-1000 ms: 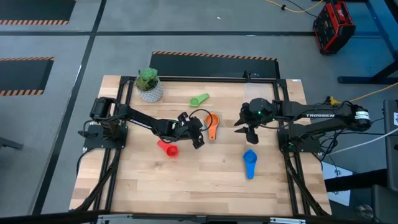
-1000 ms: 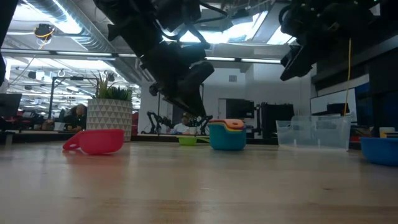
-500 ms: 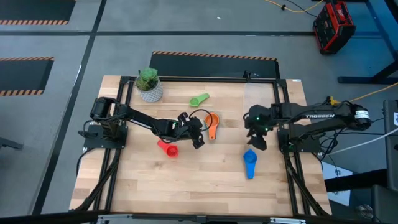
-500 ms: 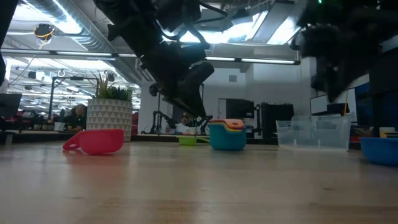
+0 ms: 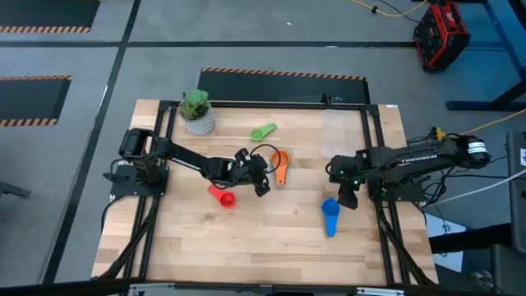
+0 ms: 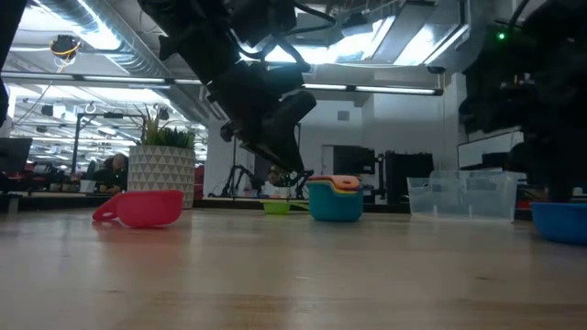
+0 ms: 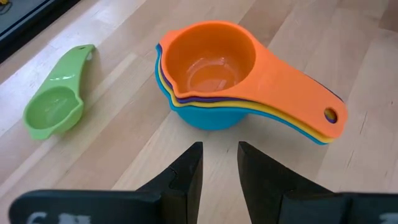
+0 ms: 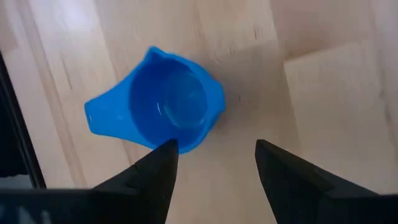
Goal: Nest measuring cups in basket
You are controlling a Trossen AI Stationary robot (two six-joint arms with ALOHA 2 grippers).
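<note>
A nested stack of measuring cups, orange on top point(image 7: 211, 68) point(image 5: 279, 162), stands on the table at mid-table. My left gripper point(image 7: 219, 155) point(image 5: 261, 177) hovers just short of it, open by a narrow gap, with nothing between its fingers. A green cup point(image 7: 56, 102) point(image 5: 264, 131) lies farther back. A red cup point(image 5: 220, 196) point(image 6: 142, 206) stands upright beside the left arm. A blue cup point(image 8: 168, 106) point(image 5: 330, 215) stands upright near the right side. My right gripper point(image 8: 214, 155) point(image 5: 345, 196) hangs open above its edge. The clear basket point(image 5: 341, 131) point(image 6: 463, 194) stands at the far right.
A white-potted green plant point(image 5: 197, 111) point(image 6: 163, 165) stands at the far left corner. Dark frame rails point(image 5: 374, 205) run along both sides of the wooden table. Bare wood lies along the near edge point(image 5: 263, 247).
My right gripper has swung from beside the basket toward the table's near edge and down, turning and tipping its fingers downward, and now stands over the blue cup. The cups and the basket have not moved.
</note>
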